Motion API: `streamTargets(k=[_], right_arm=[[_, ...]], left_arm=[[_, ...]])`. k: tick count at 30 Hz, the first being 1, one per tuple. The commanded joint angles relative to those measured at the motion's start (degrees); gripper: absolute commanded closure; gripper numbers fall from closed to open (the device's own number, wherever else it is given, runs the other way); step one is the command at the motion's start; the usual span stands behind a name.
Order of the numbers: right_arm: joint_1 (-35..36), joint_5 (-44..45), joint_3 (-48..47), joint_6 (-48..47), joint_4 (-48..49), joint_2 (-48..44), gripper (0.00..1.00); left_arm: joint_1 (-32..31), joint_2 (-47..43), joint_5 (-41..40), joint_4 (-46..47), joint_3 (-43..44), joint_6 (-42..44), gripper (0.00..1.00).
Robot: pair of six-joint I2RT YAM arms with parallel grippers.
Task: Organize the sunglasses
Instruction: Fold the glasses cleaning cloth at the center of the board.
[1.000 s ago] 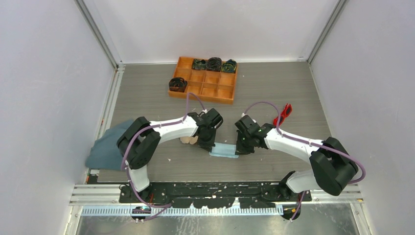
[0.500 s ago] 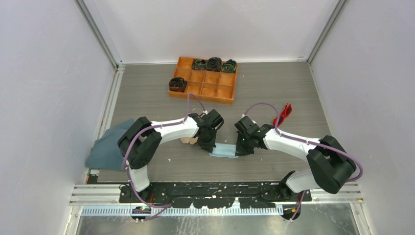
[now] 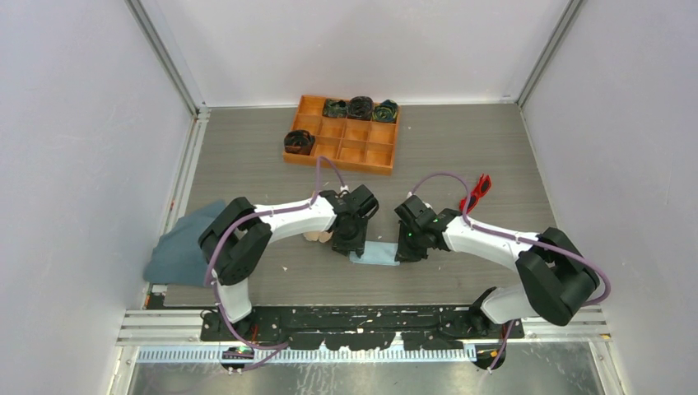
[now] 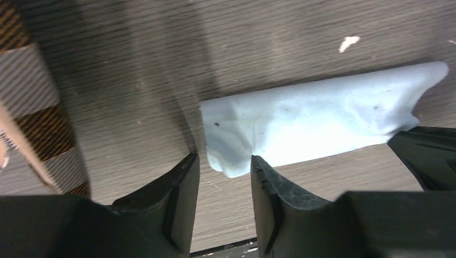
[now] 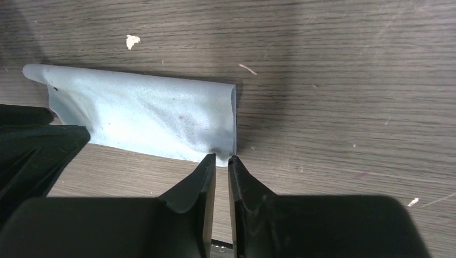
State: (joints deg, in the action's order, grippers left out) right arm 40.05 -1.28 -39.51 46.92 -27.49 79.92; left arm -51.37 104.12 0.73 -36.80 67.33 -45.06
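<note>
The red sunglasses (image 3: 476,192) lie on the table at the right, beyond my right arm, with no gripper touching them. A light blue cloth (image 3: 374,253) lies folded flat between my two grippers. My left gripper (image 3: 346,245) is at the cloth's left end. In the left wrist view this gripper (image 4: 224,158) is open, the cloth (image 4: 322,121) corner just at its fingertips. My right gripper (image 3: 405,251) is at the cloth's right end. In the right wrist view it (image 5: 222,157) is open only a narrow slit, and the cloth (image 5: 145,115) corner lies just beyond its tips. The plaid case (image 4: 37,107) lies just left of my left gripper.
An orange compartment tray (image 3: 346,152) stands at the back, with rolled dark items (image 3: 360,107) in its far row and one (image 3: 299,141) at its left end. A grey-blue cloth (image 3: 177,247) hangs over the table's left edge. Walls close in left, right and behind.
Both grippers were shut and now stand apart, the left one wider. The light blue cloth lies flat on the table between them. The arms have barely shifted.
</note>
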Motion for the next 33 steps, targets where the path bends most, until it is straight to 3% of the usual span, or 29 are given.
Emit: streamTargets(k=[1, 10, 15, 20, 24, 33], right_arm=[[0.31, 2.62, -0.61, 0.38, -1.69, -3.41, 0.78], [0.32, 5.31, -3.50, 0.27, -5.99, -8.30, 0.74], [0.37, 4.83, -3.97, 1.24, -3.74, -7.74, 0.83], [0.36, 2.35, -2.89, 2.74, 1.76, -3.90, 0.94], [0.33, 2.07, -1.01, 2.97, 4.40, -1.19, 0.96], [0.26, 3.64, 1.85, 1.82, 4.13, 0.82, 0.99]], left_arm=[[-0.88, -3.52, -5.49, -5.99, 3.19, -0.09, 0.56], [-1.27, -10.02, -6.78, -7.22, 4.51, -0.11, 0.55], [-1.19, -11.79, -2.48, 1.87, 0.18, -1.89, 0.68], [-0.56, -8.48, 0.27, 8.00, -3.15, -3.61, 0.82], [0.49, -5.53, 2.60, 12.35, -6.24, -4.44, 0.90], [0.58, -2.58, 2.20, 8.64, -6.17, -2.60, 0.91]])
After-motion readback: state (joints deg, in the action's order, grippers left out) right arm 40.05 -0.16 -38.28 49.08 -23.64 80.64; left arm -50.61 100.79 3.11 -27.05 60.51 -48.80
